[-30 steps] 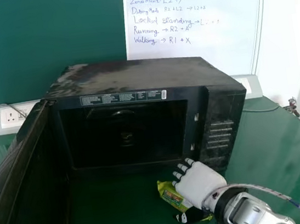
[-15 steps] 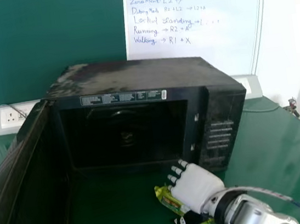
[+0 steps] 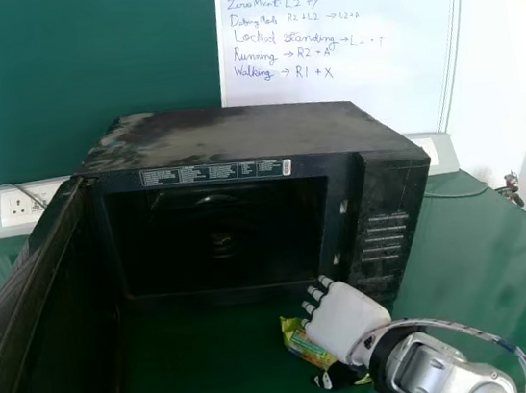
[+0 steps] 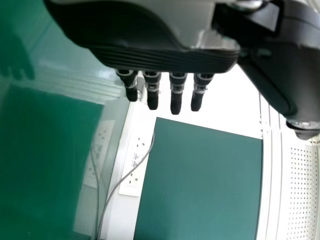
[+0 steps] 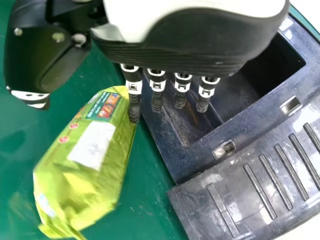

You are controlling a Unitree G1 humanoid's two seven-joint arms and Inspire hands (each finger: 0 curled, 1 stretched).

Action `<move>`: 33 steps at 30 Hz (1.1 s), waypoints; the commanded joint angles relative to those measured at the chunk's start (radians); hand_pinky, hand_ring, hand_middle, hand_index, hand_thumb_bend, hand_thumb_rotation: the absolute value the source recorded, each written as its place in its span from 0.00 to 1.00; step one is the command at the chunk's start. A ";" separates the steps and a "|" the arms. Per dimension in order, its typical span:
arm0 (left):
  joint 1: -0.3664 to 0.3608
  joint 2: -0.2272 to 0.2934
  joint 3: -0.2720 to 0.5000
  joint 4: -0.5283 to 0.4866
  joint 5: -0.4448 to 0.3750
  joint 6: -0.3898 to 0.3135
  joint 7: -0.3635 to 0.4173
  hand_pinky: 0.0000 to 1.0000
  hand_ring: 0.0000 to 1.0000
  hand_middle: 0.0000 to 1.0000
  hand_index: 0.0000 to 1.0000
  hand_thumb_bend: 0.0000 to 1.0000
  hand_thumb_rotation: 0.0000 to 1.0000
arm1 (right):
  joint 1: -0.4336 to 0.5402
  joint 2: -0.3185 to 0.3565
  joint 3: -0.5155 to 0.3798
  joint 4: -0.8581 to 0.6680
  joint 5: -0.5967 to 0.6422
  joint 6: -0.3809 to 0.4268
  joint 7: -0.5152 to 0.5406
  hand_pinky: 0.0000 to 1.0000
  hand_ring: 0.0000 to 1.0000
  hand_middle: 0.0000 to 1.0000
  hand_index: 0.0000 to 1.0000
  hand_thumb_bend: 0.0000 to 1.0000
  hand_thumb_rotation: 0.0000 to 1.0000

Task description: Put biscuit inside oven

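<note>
In the head view my right hand (image 3: 347, 321) is at the front right of the black oven (image 3: 236, 137), above the yellow-green biscuit packet (image 3: 304, 344), which it partly covers. The right wrist view has the right hand (image 5: 190, 42) with straight fingers, and the packet (image 5: 85, 165) lies beside them on the green table, one fingertip at its edge. The oven (image 5: 175, 155) opening is beyond the fingers. My left hand (image 4: 150, 55) has its fingers straight and holds nothing, over the table near the wall sockets.
The oven door (image 3: 36, 314) stands swung out on the left, beside the dark cavity. Socket strips (image 3: 22, 206) with a cable lie behind the oven, below a green board (image 3: 82, 75) and a whiteboard (image 3: 357, 97). Green table (image 3: 506, 271) extends to the right.
The right hand and the packet shifted slightly left, then back to the right a little. The oven and its door stay where they were.
</note>
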 commanded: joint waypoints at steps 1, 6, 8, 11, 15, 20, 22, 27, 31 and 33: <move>-0.005 0.014 0.017 -0.010 -0.016 0.010 -0.003 0.82 0.88 0.89 0.95 0.93 0.76 | 0.033 -0.004 0.032 0.010 0.037 -0.038 0.007 1.00 1.00 0.98 0.83 0.84 0.39; 0.000 0.010 0.017 -0.027 -0.010 0.020 0.011 0.82 0.88 0.88 0.94 0.94 0.76 | 0.047 0.006 0.026 0.009 0.074 -0.026 -0.003 1.00 1.00 0.97 0.85 0.83 0.36; -0.002 0.012 0.019 -0.015 -0.013 0.013 0.002 0.82 0.88 0.89 0.94 0.93 0.77 | 0.045 0.007 0.034 0.013 0.064 -0.027 -0.002 1.00 1.00 0.97 0.86 0.82 0.36; -0.006 0.012 0.022 -0.006 -0.016 0.006 -0.004 0.81 0.87 0.88 0.94 0.92 0.77 | 0.041 0.014 0.044 0.020 0.054 -0.020 0.010 1.00 1.00 0.98 0.86 0.82 0.36; -0.001 0.010 0.024 -0.021 -0.027 0.018 -0.005 0.82 0.88 0.89 0.94 0.92 0.75 | 0.015 0.006 0.075 0.041 0.014 -0.037 0.026 1.00 1.00 0.98 0.84 0.83 0.42; 0.001 0.014 0.025 -0.016 -0.033 0.016 -0.009 0.83 0.88 0.89 0.95 0.92 0.76 | -0.021 0.022 0.123 0.085 -0.035 -0.033 0.073 1.00 1.00 0.99 0.87 0.82 0.47; 0.001 0.015 0.026 -0.015 -0.030 0.015 -0.008 0.82 0.88 0.89 0.95 0.93 0.76 | -0.028 0.028 0.132 0.095 -0.042 -0.026 0.075 1.00 1.00 1.00 0.88 0.80 0.48; 0.001 0.013 0.029 -0.024 -0.033 0.030 -0.004 0.82 0.88 0.89 0.94 0.94 0.75 | -0.047 0.034 0.152 0.116 -0.068 -0.027 0.073 1.00 1.00 0.98 0.85 0.76 0.49; -0.001 0.012 0.031 -0.026 -0.033 0.031 -0.006 0.83 0.88 0.89 0.95 0.94 0.74 | -0.064 0.036 0.160 0.125 -0.057 -0.033 0.088 1.00 1.00 0.97 0.84 0.78 0.50; -0.004 0.013 0.032 -0.018 -0.035 0.025 -0.013 0.83 0.89 0.89 0.95 0.94 0.74 | -0.063 0.036 0.158 0.127 -0.050 -0.029 0.077 1.00 1.00 0.97 0.83 0.78 0.49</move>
